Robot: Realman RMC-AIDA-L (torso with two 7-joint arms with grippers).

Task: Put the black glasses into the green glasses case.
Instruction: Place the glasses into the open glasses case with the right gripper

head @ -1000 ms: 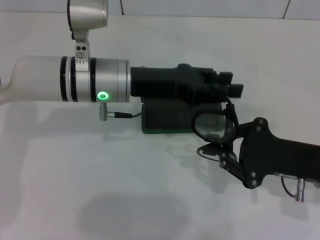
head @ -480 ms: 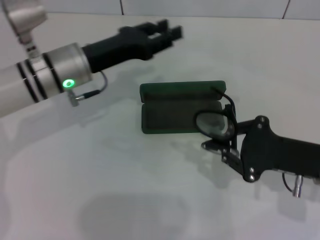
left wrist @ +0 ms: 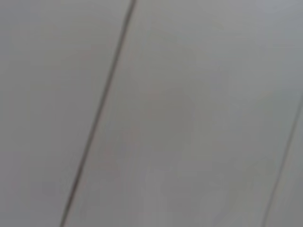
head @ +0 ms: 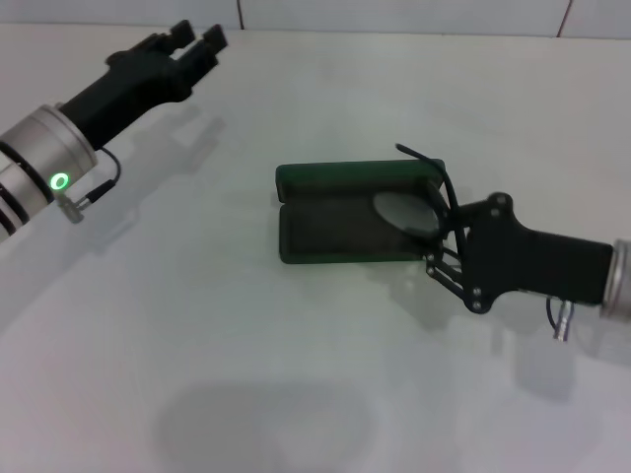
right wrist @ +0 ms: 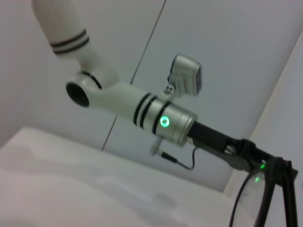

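The green glasses case (head: pixel 335 233) lies open mid-table, its lid (head: pixel 357 176) standing up along the far side. The black glasses (head: pixel 406 211) hang tilted over the case's right end, one lens above the dark lining and a temple arm sticking up past the lid. My right gripper (head: pixel 443 236) is shut on their frame, reaching in from the right. In the right wrist view the thin black frame of the glasses (right wrist: pixel 271 195) shows close up. My left gripper (head: pixel 194 41) is open and empty, far off at the table's back left.
The left arm (head: pixel 54 148) stretches across the table's left rear; it also shows in the right wrist view as a white arm (right wrist: pixel 123 99). A white table (head: pixel 246 374) surrounds the case. The left wrist view shows only a blank wall.
My left arm has swung from over the case out to the back left. My right gripper has carried the glasses down and left, so the lens now hangs over the case's right end.
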